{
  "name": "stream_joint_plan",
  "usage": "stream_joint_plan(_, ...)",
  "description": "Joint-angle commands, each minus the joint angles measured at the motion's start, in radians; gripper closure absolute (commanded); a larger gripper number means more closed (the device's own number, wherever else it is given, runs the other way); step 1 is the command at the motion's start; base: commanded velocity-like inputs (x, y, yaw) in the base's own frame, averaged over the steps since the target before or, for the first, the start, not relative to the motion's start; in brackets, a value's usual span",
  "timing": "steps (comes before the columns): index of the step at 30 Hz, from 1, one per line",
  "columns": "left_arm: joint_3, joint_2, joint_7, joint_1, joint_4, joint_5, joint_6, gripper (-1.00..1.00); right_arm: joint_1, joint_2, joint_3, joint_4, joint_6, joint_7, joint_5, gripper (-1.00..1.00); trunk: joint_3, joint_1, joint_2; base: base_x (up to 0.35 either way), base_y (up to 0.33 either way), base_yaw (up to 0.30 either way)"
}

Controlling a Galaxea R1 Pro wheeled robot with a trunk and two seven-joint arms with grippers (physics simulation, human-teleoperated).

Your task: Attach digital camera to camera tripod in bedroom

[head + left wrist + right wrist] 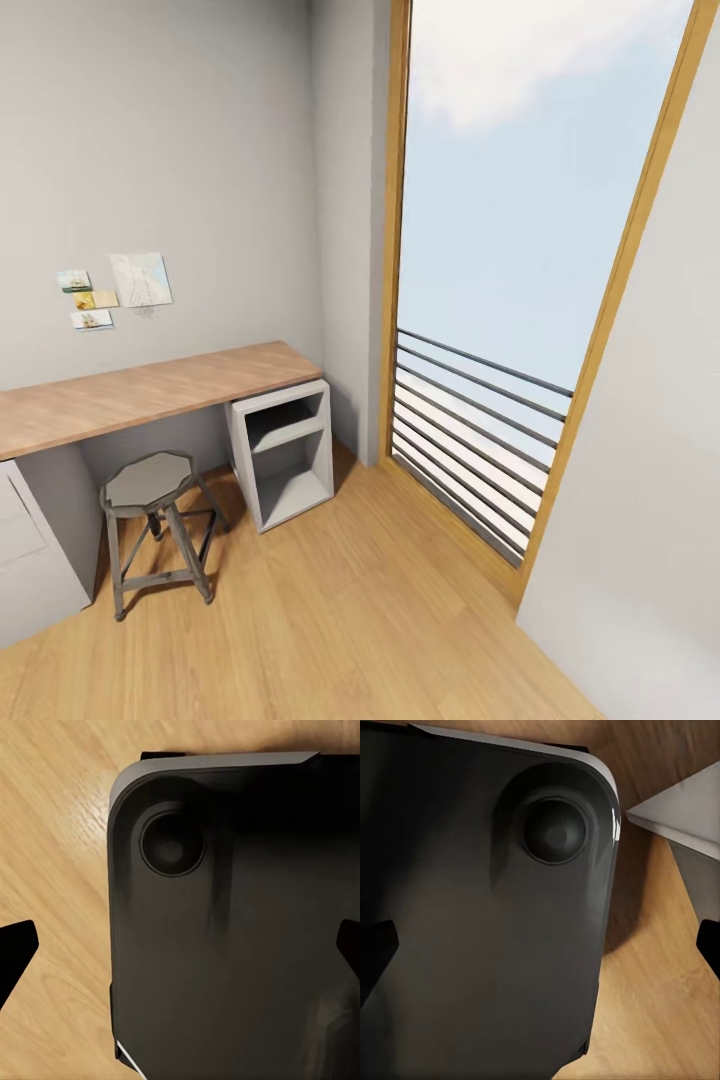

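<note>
Looking from the head into a corner of the bedroom (200, 150). Plain pale grey walls and a light wood floor (330, 620). Along the left wall, a long desk (150, 390) with a warm brown wood top. Under its right end, a grey shelf box (285, 455) with two open spaces, one above the other. In front of the desk, a small metal stool (150, 485) with a flat grey seat with many sides, and dark legs. Up on the wall above the desk, a few little pictures (140, 280) pinned close together. To the right, a very tall window (520, 250) in a yellow wood frame, full of blue sky and some white cloud. Across its low part, a row of dark bars (480, 430).

Down by the left gripper (180, 949): two dark fingertips (15, 952) set wide apart, holding nothing. Below them, the dark robot base (225, 945) with a round bump (171, 844), and wood floor beside it.

Same for the right gripper (540, 949): fingertips (375, 952) spread wide, nothing between them. Dark robot base (472, 907) again, with its round bump (555, 831). Near it, a grey pointed corner (682, 817) of something, too little of it to name.
</note>
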Motion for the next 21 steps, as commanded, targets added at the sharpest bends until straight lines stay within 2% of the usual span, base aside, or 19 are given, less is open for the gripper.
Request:
stream_joint_plan(1, 0.001, 0.0, 0.001, 0.0, -0.001, 0.001, -0.001, -1.0, 0.0, 0.0, 0.0, 0.0, -0.002, -0.001, 0.008, -1.0, -0.001, 0.0, 0.0, 0.0, 0.0, 0.0)
stream_joint_plan(21, 0.0, 0.002, 0.001, 0.0, -0.002, 0.001, -0.002, -1.0, 0.0, -0.001, 0.0, 0.0, -0.003, -0.002, 0.008, -1.0, -0.001, 0.0, 0.0, 0.0, 0.0, 0.0)
